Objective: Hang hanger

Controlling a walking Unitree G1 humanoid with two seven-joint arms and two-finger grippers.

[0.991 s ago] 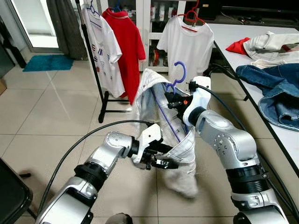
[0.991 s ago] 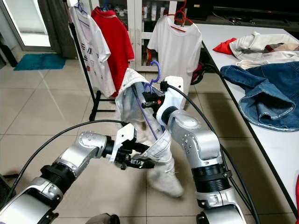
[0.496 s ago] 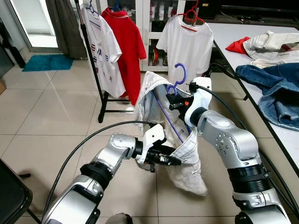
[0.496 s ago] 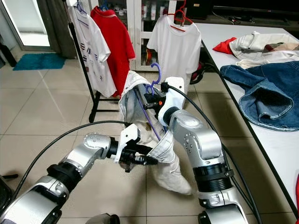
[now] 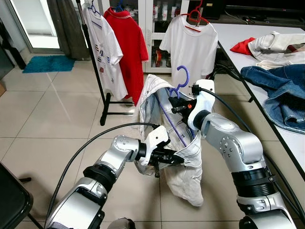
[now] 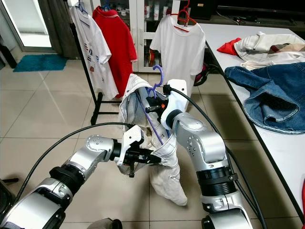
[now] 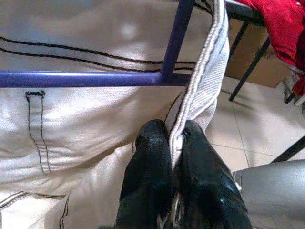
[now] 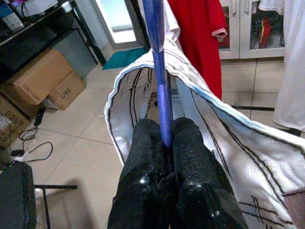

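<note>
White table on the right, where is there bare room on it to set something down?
The long white table is bare along its far stretch, left of the red cloth and beyond the crumpled white garment. Nearer, the blue denim jeans crowd it, leaving a bare strip along the near edge.

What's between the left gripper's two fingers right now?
In the left wrist view, the left gripper pinches the hemmed edge of the white garment; the purple hanger bar runs just beyond its fingertips.

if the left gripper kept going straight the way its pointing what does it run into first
Probably the purple hanger. The left gripper is shut on the edge of the white garment, and the hanger's bar crosses just ahead of its fingertips inside the cloth, though depth is hard to judge.
</note>
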